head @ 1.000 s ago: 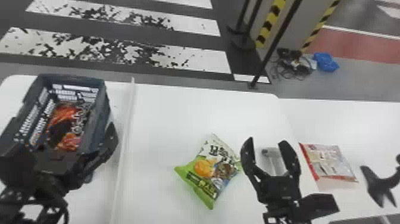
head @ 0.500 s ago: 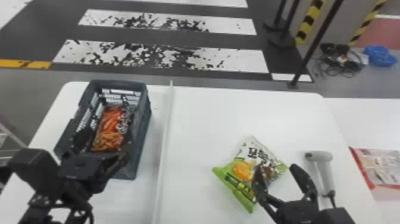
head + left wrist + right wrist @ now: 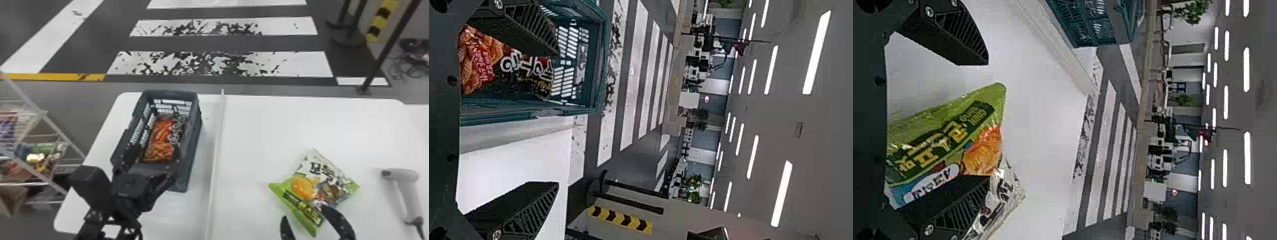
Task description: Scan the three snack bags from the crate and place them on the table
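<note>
The right gripper (image 3: 303, 212), fingers apart, has moved left over the green snack bag (image 3: 304, 188), likely readying a grasp.

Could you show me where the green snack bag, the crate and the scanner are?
Green snack bag (image 3: 304, 187): head view, on the orange picture on its front.
Crate (image 3: 193, 143): head view, on its right side wall.
Scanner (image 3: 410, 196): head view, on its handle.

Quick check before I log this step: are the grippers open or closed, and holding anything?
Left gripper: open, at the crate, holding nothing.
Right gripper: open, at the green-and-white snack bag, not gripping it.
</note>
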{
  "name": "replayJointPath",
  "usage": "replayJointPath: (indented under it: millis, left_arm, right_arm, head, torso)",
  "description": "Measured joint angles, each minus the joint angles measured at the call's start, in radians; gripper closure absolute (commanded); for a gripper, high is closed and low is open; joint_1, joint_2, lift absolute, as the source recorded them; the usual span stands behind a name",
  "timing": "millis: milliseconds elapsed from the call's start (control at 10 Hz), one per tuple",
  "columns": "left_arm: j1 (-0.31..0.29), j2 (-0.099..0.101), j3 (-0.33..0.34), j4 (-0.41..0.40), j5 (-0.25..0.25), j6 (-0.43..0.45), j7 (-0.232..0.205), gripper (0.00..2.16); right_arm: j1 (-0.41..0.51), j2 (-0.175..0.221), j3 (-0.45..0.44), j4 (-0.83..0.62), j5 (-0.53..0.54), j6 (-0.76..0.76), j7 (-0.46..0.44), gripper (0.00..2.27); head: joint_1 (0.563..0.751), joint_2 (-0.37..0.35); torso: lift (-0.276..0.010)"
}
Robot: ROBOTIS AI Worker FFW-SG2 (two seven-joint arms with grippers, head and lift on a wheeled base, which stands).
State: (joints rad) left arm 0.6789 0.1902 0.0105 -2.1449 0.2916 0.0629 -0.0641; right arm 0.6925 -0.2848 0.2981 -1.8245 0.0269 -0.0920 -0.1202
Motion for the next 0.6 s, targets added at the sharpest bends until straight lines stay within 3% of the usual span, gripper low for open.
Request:
replayJointPath:
  millis: [300, 600]
  left_arm:
    - [0.005, -0.002, 0.025, 0.017, 0.054, -0.039, -0.025, 0.07]
    - [0.006, -0.007, 0.026, 0.024, 0.068, -0.039, -0.046, 0.07]
  right_arm:
    - [-0.025, 0.001, 0.022, 0.017, 0.104, 0.130, -0.057, 0.12]
    - [-0.051, 0.001, 0.063, 0.023, 0.224, 0.192, -0.165, 0.12]
  head:
    - [0.695, 0.153]
    - [0.695, 0.132]
  torso:
    - [-0.037]
    - [-0.037]
